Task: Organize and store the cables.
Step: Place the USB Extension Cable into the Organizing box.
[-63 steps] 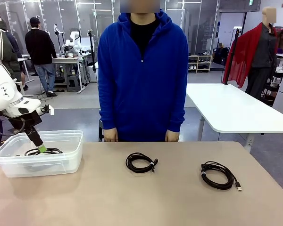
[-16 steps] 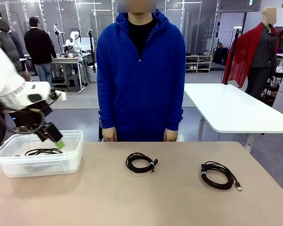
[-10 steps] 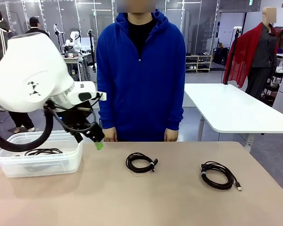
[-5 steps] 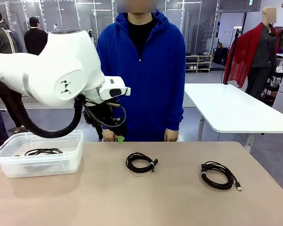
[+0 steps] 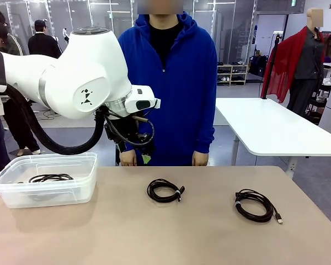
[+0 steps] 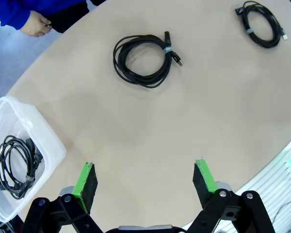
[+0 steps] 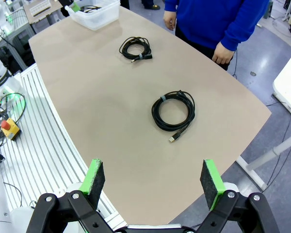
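— Where do you find the cables?
— One thin black coiled cable [image 5: 49,178] lies inside the clear plastic bin [image 5: 71,194] at the left end of the beige counter [image 5: 154,237]. A second strapped coil [image 5: 164,190] lies mid-counter, and a third coil [image 5: 255,205], with a USB plug, lies well to its right.
— And the jaws?
— You see the left jaws and right jaws spread wide, empty, above the counter.
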`<state>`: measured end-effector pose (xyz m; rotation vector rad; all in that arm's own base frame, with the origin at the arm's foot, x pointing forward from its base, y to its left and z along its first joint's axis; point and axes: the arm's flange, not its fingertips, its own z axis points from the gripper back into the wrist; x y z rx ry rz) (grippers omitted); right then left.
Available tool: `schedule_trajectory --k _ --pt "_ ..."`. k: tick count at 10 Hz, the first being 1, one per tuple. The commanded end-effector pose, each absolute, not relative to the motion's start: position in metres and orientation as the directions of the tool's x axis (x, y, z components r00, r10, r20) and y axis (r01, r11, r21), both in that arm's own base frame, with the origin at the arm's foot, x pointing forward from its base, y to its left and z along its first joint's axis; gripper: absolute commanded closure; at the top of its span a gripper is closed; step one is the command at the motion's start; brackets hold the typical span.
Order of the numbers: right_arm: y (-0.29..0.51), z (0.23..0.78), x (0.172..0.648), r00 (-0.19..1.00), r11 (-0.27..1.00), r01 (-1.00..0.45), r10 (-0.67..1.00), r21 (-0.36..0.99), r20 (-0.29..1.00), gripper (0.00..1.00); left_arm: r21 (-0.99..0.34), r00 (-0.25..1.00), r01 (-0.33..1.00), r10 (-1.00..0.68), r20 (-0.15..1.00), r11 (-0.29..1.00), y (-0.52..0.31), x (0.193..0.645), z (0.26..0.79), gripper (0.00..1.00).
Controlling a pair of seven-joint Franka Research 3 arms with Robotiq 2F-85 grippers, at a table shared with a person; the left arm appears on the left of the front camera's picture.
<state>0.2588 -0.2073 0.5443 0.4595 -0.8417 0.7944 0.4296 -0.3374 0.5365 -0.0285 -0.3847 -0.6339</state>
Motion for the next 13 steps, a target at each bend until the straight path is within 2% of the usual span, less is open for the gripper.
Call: schedule_trajectory --k 1,6,7,10,13 --pt "-0.207 0.544 0.26 0.413 0.634 -0.771 0.435 0.053 0.8 0.0 0.08 0.743 0.577 -0.564 0.36 0.813 -0.335 0.426 0.533 0.0" --pt "-0.207 0.544 0.26 0.413 0.634 -0.771 0.435 0.053 0.8 0.0 0.092 0.728 0.581 -0.567 0.386 0.809 -0.335 0.435 0.533 0.0" --pt "-0.207 0.544 0.26 0.413 0.634 -0.771 0.435 0.053 0.8 0.0 0.045 0.686 0.639 -0.595 0.418 0.768 -0.333 0.445 0.535 0.0" --pt "-0.207 0.544 0.26 0.413 0.634 -0.771 0.435 0.053 0.8 0.0 -0.011 0.696 0.659 -0.603 0.39 0.752 -0.347 0.479 0.528 0.0" --pt "-0.207 0.544 0.26 0.413 0.634 -0.771 0.435 0.053 0.8 0.0 -0.134 0.723 0.671 -0.603 0.338 0.73 -0.364 0.524 0.508 0.0"
